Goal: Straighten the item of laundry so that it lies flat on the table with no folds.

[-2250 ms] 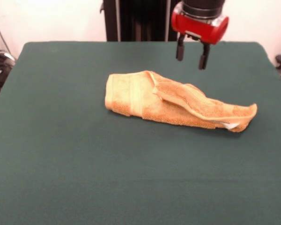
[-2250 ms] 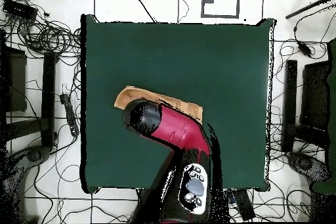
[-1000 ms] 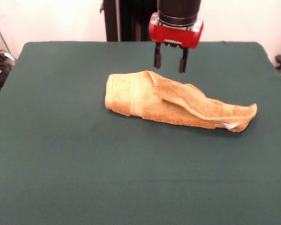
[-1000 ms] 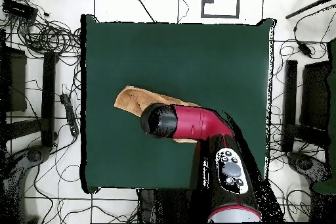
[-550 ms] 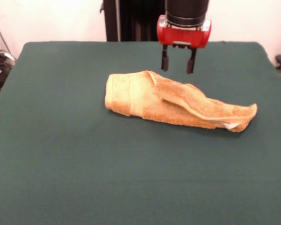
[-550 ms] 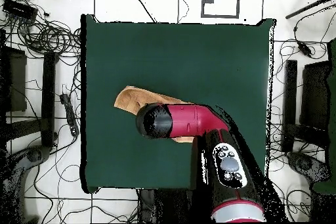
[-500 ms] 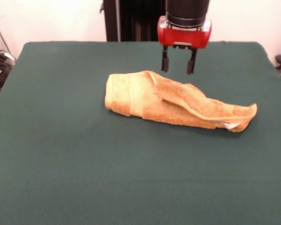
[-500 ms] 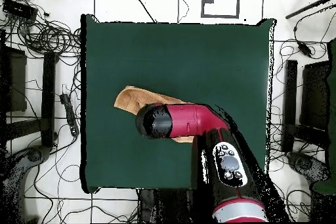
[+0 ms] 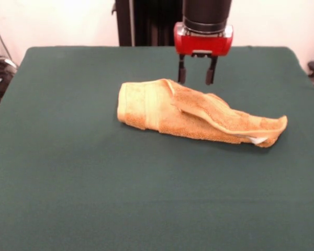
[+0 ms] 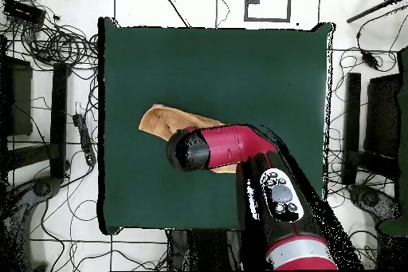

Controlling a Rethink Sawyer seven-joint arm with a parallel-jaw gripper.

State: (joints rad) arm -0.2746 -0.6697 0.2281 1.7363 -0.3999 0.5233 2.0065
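The orange-tan towel (image 9: 193, 112) lies bunched and folded into a long roll across the middle of the dark green table (image 9: 94, 188). A pale woven band shows near its left end, and a bit of white tag shows at its right end. My gripper (image 9: 195, 76) hangs open and empty just above and behind the towel's middle fold. In the overhead view the red arm (image 10: 223, 147) covers most of the towel (image 10: 157, 120); only its left end shows.
The robot's black pedestal (image 9: 152, 23) stands behind the table's far edge. Cables and stands (image 10: 56, 45) lie on the floor around the table. Bare green cloth (image 10: 215, 61) surrounds the towel on all sides.
The gripper swung from the right toward the left over the towel, then settled back slightly right and a little lower. It stays open. The towel has not moved.
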